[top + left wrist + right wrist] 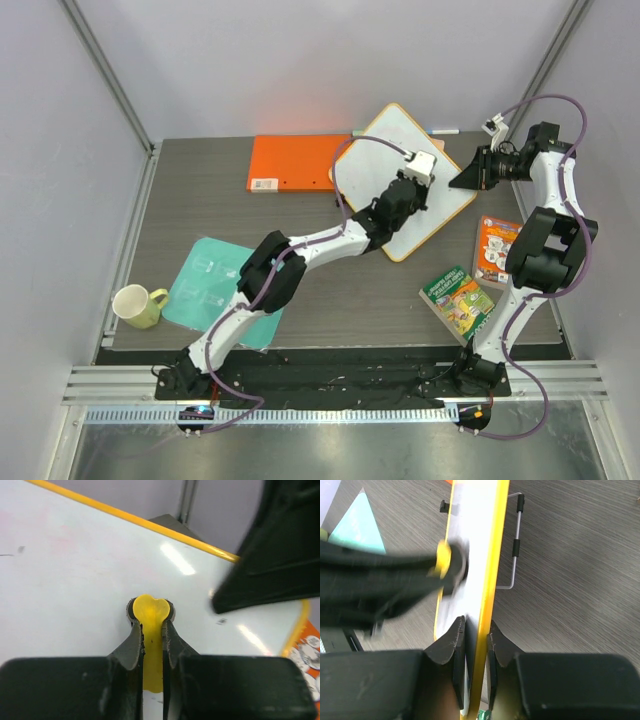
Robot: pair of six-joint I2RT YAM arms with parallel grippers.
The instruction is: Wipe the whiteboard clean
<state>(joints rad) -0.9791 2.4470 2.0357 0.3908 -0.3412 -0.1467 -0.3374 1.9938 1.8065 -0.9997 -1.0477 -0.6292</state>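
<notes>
White left arm [320,240] and right arm [505,320], chunky black joints, purple-grey cables [550,97] looping alongside, black wedge-shaped fingers [131,645] up front.

The left arm [300,250] is stretched forward and to the right, with its gripper held nearly level. The left hand [150,614] is closed tightly on a yellow piece [151,650], whose end is seen just ahead of the fingertips. The right arm [545,240] is folded upright and its forearm is turned leftward. The right hand [475,629] is clamped on the rim of the whiteboard [477,530], with one finger on either face.
</notes>
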